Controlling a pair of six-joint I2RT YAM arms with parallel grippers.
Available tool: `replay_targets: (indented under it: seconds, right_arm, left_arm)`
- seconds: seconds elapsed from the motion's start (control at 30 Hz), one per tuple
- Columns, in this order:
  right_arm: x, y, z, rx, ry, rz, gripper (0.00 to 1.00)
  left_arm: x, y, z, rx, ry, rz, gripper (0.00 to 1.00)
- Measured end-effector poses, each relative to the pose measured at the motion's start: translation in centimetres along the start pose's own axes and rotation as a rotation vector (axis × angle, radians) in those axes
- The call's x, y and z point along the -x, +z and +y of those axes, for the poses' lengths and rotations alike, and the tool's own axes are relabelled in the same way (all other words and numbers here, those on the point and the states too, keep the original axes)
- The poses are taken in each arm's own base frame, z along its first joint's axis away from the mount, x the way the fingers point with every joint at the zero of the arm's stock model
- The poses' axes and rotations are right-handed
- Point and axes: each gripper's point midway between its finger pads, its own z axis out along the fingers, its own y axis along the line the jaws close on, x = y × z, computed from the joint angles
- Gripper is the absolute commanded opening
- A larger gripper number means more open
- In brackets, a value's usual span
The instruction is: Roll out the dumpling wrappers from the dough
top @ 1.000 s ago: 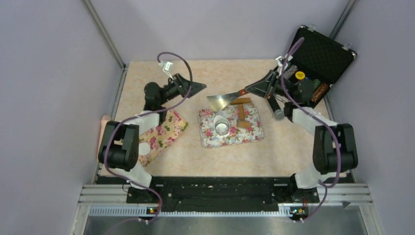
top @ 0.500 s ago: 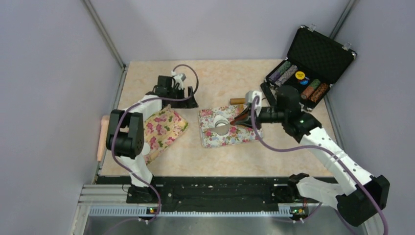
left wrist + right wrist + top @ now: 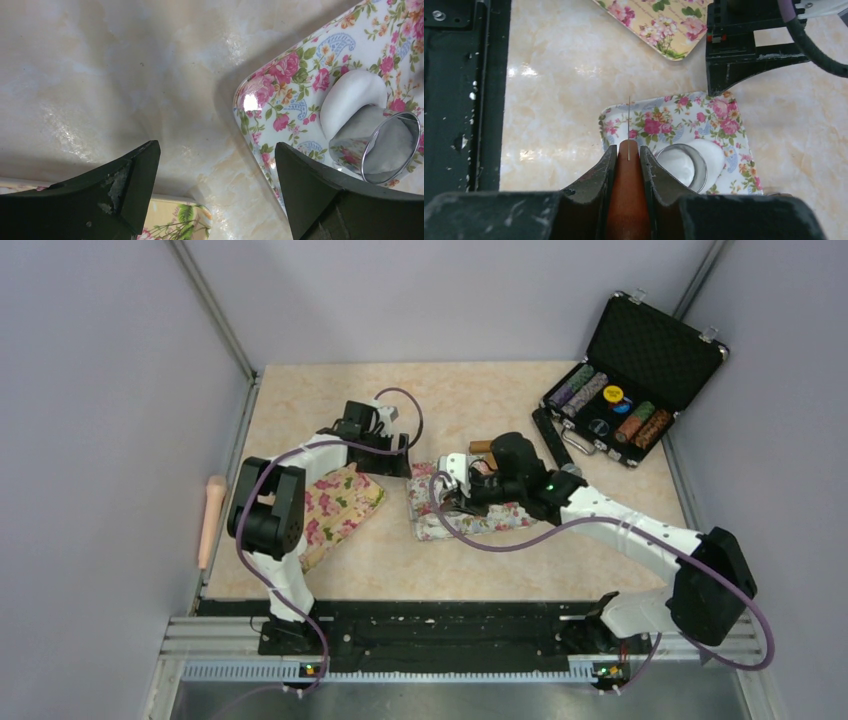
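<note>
Right of centre in the right wrist view, a wrapper (image 3: 716, 150) lies on the tray (image 3: 659, 120) under the ring (image 3: 356, 136); likely soft, lift its edge. Right gripper (image 3: 628, 150) clamps a scraper (image 3: 628, 175); left gripper (image 3: 216, 165) gapes.

Mirror-polished metal ring cutter (image 3: 382, 145) at the frame's right, smooth matt white dumpling wrapper (image 3: 350, 92), glossy floral tray (image 3: 280, 100) — glazed look, shiny marble-patterned table (image 3: 125, 75), smooth reddish wooden handle (image 3: 626, 200).

Your top view looks down from behind the bases (image 3: 288, 635); wrist cams sit close, angled down — all share the floral tray (image 3: 272, 107), likely the same end.
</note>
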Motion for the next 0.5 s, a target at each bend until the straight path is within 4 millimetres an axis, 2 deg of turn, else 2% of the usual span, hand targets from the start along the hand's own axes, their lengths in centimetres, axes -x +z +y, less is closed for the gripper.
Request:
replay_targets:
  seconds: [0.2, 0.37, 0.5]
  right_arm:
    - [0.7, 1.7, -1.8, -0.060, -0.018, 0.015, 0.00]
    - [0.6, 1.9, -3.1, -0.112, -0.014, 0.034, 0.00]
    - [0.6, 2.0, -3.4, -0.125, -0.016, 0.044, 0.00]
  left_arm:
    - [0.0, 0.0, 0.2, 0.006, 0.002, 0.000, 0.90]
    - [0.0, 0.0, 0.2, 0.005, 0.002, 0.001, 0.89]
    - [0.0, 0.0, 0.2, 0.005, 0.001, 0.001, 0.89]
